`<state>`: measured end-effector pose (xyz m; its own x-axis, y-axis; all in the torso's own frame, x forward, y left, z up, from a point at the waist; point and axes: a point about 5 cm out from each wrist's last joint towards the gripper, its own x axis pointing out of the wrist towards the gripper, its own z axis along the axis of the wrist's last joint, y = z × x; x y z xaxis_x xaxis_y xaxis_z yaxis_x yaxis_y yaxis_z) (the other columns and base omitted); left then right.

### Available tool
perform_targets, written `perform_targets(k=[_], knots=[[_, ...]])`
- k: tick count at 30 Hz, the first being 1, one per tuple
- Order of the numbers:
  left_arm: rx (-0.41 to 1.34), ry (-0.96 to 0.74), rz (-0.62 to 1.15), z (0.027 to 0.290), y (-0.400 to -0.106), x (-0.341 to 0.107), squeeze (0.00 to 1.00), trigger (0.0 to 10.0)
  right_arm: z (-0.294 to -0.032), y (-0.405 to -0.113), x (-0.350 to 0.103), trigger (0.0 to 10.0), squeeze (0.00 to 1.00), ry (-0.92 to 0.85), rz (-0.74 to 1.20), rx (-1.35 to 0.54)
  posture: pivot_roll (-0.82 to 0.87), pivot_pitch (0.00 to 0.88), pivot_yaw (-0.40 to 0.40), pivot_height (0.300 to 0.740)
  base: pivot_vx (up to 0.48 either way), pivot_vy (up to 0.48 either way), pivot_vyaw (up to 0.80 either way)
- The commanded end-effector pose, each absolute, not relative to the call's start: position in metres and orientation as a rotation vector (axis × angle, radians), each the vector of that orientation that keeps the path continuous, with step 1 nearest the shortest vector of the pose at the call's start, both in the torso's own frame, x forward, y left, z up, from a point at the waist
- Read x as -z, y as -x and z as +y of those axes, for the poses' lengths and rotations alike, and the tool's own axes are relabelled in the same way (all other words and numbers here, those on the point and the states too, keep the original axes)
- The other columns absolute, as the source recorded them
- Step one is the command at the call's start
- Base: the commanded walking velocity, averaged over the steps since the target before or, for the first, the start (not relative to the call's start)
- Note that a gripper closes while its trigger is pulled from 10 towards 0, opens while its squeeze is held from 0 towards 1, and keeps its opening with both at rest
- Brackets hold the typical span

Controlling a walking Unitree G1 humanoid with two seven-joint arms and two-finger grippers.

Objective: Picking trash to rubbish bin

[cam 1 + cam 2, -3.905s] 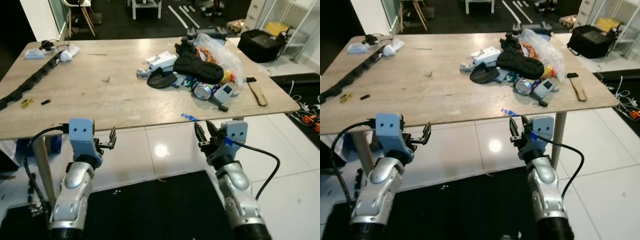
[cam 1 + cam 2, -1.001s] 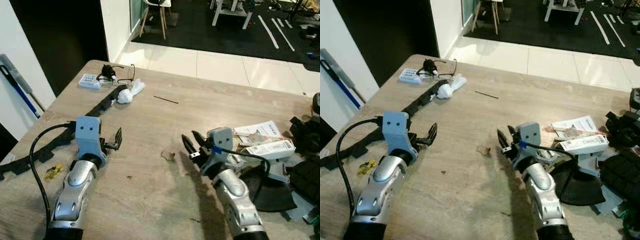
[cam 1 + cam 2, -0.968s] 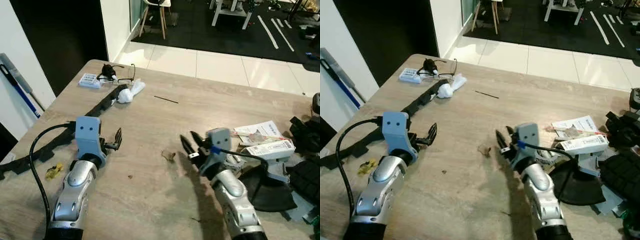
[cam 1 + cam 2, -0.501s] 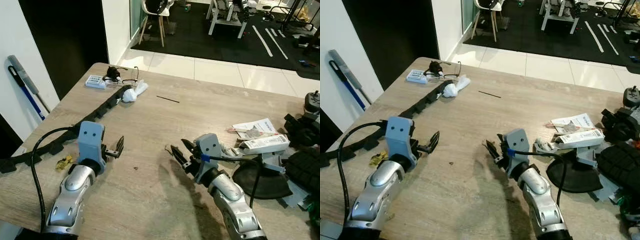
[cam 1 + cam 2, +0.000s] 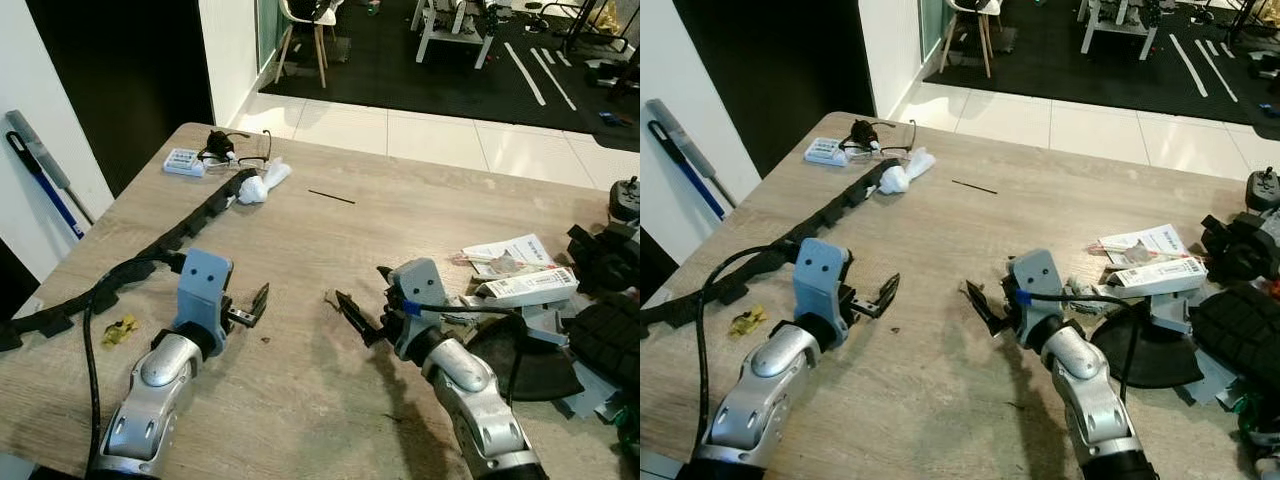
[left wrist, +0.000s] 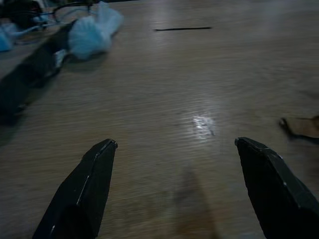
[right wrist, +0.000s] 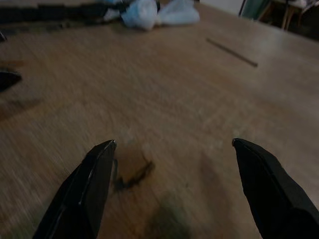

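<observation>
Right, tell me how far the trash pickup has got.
Done: nothing visibly; both tools are open and carry nothing. In hand: the right tool is poised over the small brown scrap on the table; the left tool hovers nearby. Left: that scrap, the crumpled white tissue and the litter pile.

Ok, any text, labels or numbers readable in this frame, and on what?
None can be read.
White leaflet: dark print, too small to read.
White box: printed label, blurred.
Small pale pack at the table's far corner: a pattern of marks, unreadable.
</observation>
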<state>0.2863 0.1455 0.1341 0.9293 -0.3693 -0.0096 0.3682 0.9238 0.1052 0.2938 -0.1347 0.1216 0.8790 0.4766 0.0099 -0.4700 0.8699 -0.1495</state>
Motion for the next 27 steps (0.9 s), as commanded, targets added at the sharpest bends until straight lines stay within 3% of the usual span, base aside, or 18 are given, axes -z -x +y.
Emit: perform_targets(k=[1,2,12,27], knots=[[0.408,-0.094,-0.016,0.142,-0.284,-0.134,0.0,10.0,-0.135,-0.292,-0.113,10.0,0.32,0.133,-0.003,-0.506,0.04,0.138,0.007,0.74,0.0,0.0,0.0],[0.42,-0.088,-0.018,0.139,-0.283,-0.134,0.0,10.0,-0.135,-0.292,-0.108,10.0,0.0,0.121,0.026,-0.527,0.04,0.139,0.008,0.74,0.0,0.0,0.0],[0.447,-0.096,-0.028,0.139,-0.28,-0.135,0.0,10.0,-0.127,-0.29,-0.093,10.0,0.0,0.113,0.111,-0.611,0.05,0.142,0.005,0.74,0.0,0.0,0.0],[0.457,-0.102,-0.033,0.138,-0.28,-0.137,0.0,10.0,-0.122,-0.293,-0.091,10.0,0.0,0.081,0.081,-0.635,0.06,0.141,0.012,0.74,0.0,0.0,0.0]])
